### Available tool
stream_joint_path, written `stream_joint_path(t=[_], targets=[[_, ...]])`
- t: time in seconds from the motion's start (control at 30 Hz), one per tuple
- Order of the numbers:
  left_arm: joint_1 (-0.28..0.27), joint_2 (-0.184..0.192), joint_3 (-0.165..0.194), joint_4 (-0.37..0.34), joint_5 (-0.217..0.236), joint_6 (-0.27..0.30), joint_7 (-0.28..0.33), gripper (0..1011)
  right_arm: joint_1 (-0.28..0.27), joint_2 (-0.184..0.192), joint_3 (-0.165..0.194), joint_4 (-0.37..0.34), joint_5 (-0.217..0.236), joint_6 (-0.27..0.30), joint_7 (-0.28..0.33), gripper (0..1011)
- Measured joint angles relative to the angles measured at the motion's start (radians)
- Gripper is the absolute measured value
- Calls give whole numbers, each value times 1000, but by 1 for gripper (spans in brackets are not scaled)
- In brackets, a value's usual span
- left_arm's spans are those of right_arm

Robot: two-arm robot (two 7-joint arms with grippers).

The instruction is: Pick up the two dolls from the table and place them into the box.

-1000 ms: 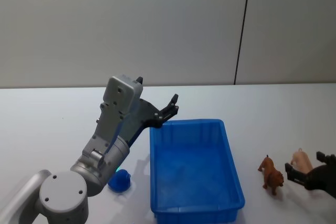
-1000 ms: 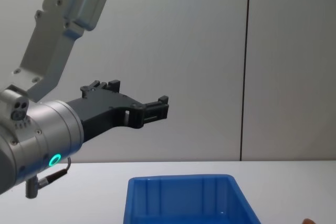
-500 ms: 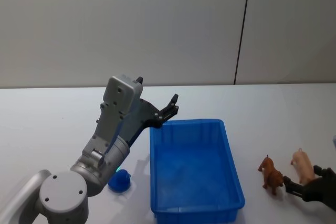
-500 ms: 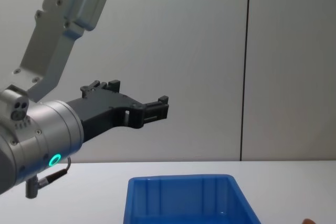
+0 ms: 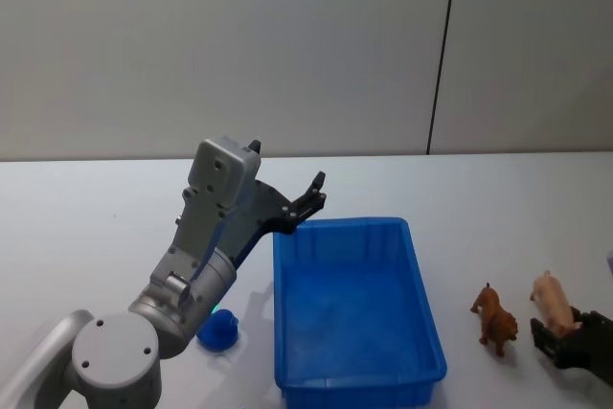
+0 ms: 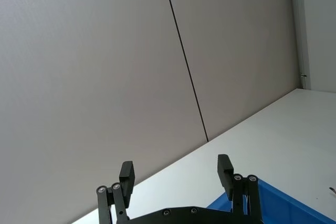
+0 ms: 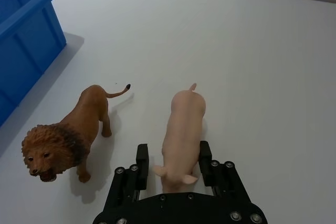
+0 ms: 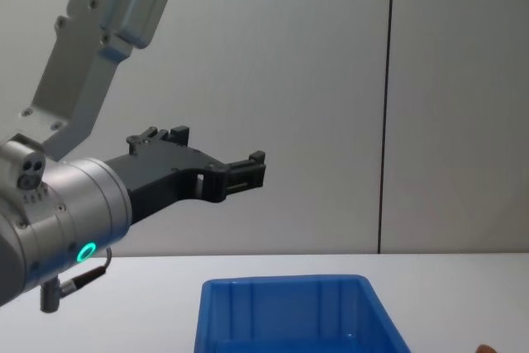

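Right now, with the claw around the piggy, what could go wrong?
The right gripper, open, straddles only the pink pig's head end, so it might slip or tilt when squeezed. The lion stands close beside and could get knocked over. The left gripper hangs above the box's corner.

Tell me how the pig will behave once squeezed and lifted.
The pig looks moulded and stiff, likely keeping its shape. Its smooth rounded flanks may slip in the right pincer. Narrow, it could tip sideways if nudged.
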Motion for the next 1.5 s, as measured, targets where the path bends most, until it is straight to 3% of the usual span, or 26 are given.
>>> stream_joint_path(t=[0.1,0.2,0.3,0.87,1.07,1.5], targets=[[0,0,0,0,0,0,0,1000,0,-1,0,0,-5,-6,-6,534],[0,0,0,0,0,0,0,1001,1,-2,0,0,-14,-16,-16,393],[0,0,0,0,0,0,0,1001,2,-3,0,-2,-22,-25,-22,363],[0,0,0,0,0,0,0,1001,20,-10,-6,-60,-71,-117,-4,363],[0,0,0,0,0,0,0,1000,40,-19,-15,-91,-87,-152,49,363],[0,0,0,0,0,0,0,1000,89,-49,-43,-120,-104,-170,176,363]])
